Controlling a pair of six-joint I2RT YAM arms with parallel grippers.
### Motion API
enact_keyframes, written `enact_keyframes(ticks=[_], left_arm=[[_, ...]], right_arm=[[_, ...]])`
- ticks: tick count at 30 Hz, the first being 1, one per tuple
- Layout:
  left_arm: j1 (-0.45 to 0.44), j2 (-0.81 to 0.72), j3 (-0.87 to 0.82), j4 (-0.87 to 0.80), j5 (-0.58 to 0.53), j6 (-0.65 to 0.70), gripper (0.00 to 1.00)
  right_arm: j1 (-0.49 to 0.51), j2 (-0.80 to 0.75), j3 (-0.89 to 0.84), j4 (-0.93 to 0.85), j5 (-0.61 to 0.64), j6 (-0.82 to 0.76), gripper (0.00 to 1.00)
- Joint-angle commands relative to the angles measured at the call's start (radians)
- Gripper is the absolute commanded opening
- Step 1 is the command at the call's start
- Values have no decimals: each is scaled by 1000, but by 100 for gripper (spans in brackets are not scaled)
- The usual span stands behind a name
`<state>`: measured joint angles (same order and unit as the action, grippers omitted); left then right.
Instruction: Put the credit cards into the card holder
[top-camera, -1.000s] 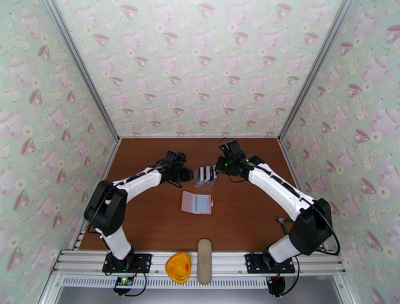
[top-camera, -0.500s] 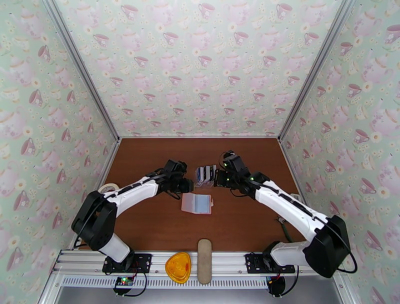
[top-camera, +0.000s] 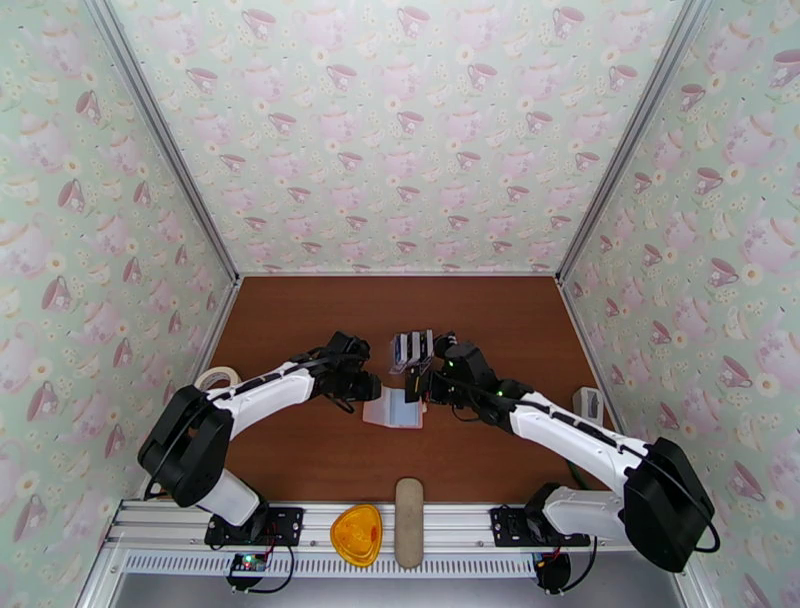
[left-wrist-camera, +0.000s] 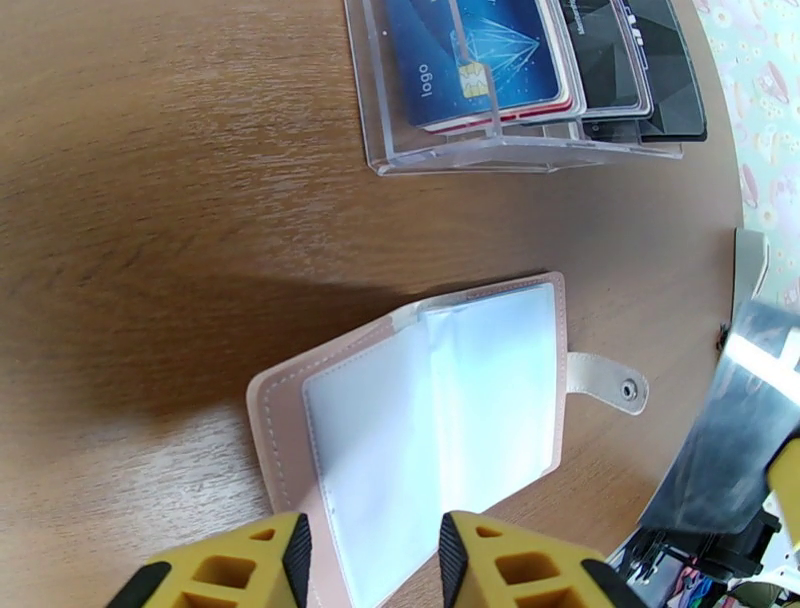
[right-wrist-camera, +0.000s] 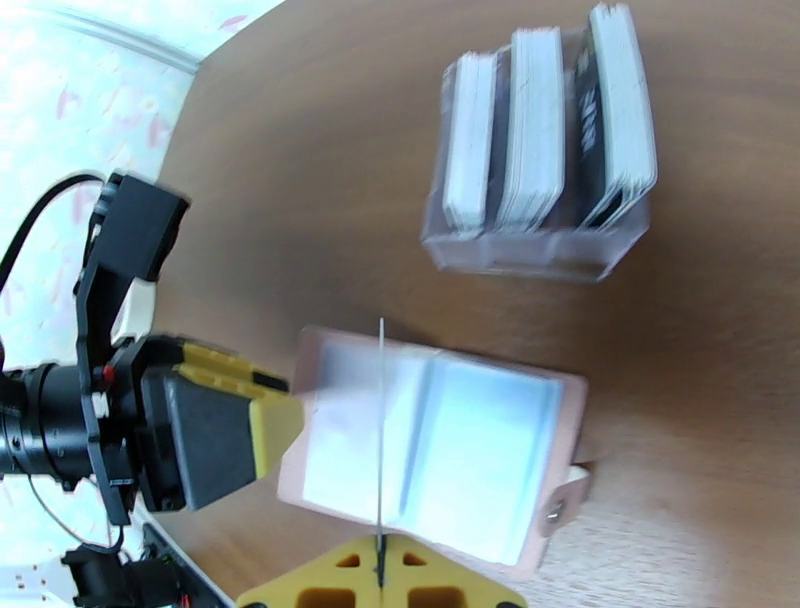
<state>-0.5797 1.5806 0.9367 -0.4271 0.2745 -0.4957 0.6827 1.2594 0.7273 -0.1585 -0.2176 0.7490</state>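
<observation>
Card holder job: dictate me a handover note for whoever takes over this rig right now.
Left gripper: open, at the open card holder's left edge.
Right gripper: shut on one card, held upright over the holder.
Other credit cards stand in the clear rack behind it.
Done: one card picked up. Left: sleeve it, then the others; sleeves look empty.

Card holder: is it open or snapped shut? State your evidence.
Open. The card holder lies spread flat, clear sleeves facing up, its snap tab hanging loose.

At twelve o'clock in the left wrist view, the blue credit card (left-wrist-camera: 520, 50) in the clear rack (left-wrist-camera: 520, 155) bears one white word; it reads "logo".
</observation>
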Motion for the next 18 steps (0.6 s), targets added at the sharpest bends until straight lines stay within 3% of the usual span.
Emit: enact_keyframes(ticks=[1, 18], left_arm=[[-5, 1, -18, -7, -16, 27, 41], [-2, 56, -63, 19, -16, 43, 40]], right_arm=[[8, -19, -37, 134, -48, 40, 0], [11, 59, -189, 385, -140, 116, 0]])
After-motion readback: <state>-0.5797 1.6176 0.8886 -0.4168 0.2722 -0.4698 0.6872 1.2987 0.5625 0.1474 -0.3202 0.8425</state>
